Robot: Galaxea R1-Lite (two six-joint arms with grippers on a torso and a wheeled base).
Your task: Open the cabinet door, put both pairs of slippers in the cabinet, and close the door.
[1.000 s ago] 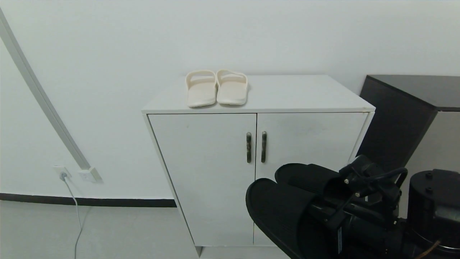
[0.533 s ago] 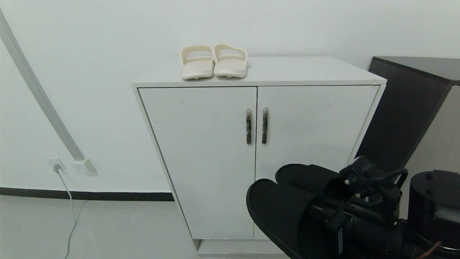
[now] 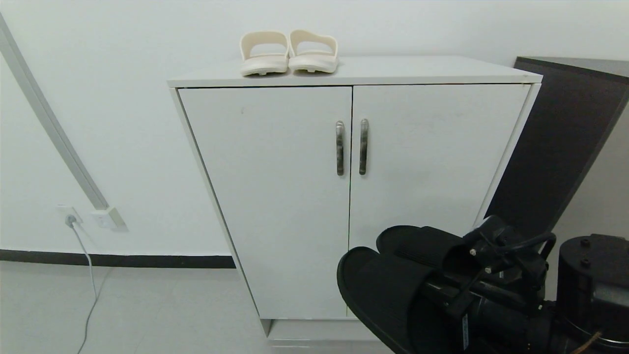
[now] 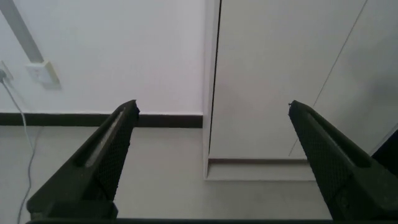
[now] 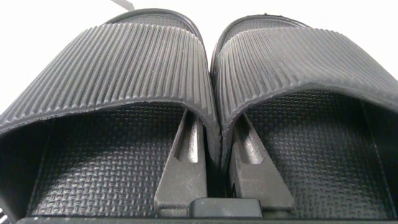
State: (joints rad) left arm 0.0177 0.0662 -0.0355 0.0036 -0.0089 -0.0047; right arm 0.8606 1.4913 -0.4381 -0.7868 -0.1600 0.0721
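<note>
Currently held: right gripper clamps black slippers together by inner walls, lower right.
Left gripper: spread wide, empty; we reserve it for the handles.
Cream slippers: top centre, atop closed cabinet.

Matt black right arm carries a looped black cable and pale screws; left fingers are black, tapered, cross-hatched.

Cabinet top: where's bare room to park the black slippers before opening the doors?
Cabinet top is bare from the cream slippers to its right edge, by the dark unit. Left of the pair there is just a narrow strip. Floor between the cable and the cabinet is bare.
</note>
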